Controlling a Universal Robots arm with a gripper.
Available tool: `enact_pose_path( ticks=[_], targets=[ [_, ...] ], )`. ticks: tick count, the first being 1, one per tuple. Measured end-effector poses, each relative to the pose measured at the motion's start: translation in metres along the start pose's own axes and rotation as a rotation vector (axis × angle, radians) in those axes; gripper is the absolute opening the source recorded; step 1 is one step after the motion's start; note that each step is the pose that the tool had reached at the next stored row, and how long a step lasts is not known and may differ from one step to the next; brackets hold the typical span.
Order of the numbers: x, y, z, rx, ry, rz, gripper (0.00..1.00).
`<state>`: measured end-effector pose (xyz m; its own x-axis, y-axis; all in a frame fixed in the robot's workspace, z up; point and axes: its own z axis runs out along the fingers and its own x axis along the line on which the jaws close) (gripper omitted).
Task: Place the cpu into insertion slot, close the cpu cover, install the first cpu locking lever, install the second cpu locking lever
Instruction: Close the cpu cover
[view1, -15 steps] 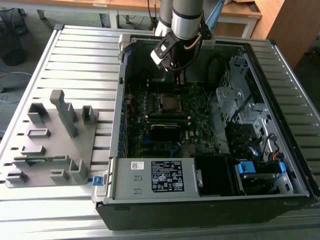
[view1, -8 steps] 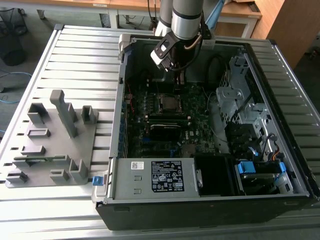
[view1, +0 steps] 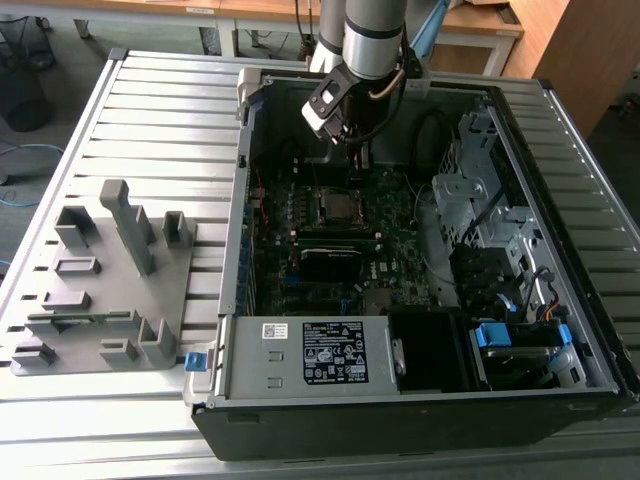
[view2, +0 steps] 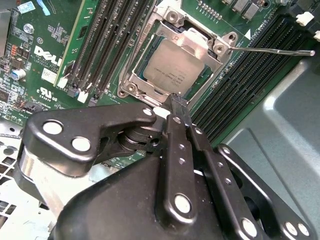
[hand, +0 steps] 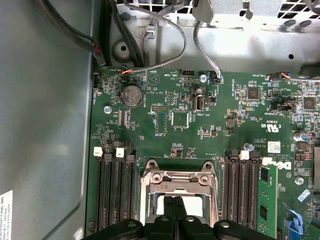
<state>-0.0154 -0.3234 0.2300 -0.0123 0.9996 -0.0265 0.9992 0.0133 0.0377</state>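
The black two-fingered gripper (view2: 178, 102) is hanging low inside the open dark computer case (view1: 560, 120), its fingers pressed together and seemingly pinching nothing. Its tips are sitting just at the edge of the thin silvery frame-shaped cpu cover (view2: 140, 52). The small square silver-grey cpu (view2: 172, 65) is lying in the socket, showing through the cover's window. A thin metal lever rod (view2: 270, 50) is sticking out sideways over the green motherboard (hand: 165, 105).

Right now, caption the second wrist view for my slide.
Closed claw at the cpu cover, which lies over the seated cpu; one lever sticks out.
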Motion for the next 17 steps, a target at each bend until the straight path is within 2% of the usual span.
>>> enact_pose_path(
  ticks=[11, 17],
  targets=[
    [0.0000, 0.0000, 0.0000, -0.0001, 0.0001, -0.002, 0.10],
    [0.0000, 0.0000, 0.0001, -0.0008, 0.0011, -0.030, 0.10]
  ],
)
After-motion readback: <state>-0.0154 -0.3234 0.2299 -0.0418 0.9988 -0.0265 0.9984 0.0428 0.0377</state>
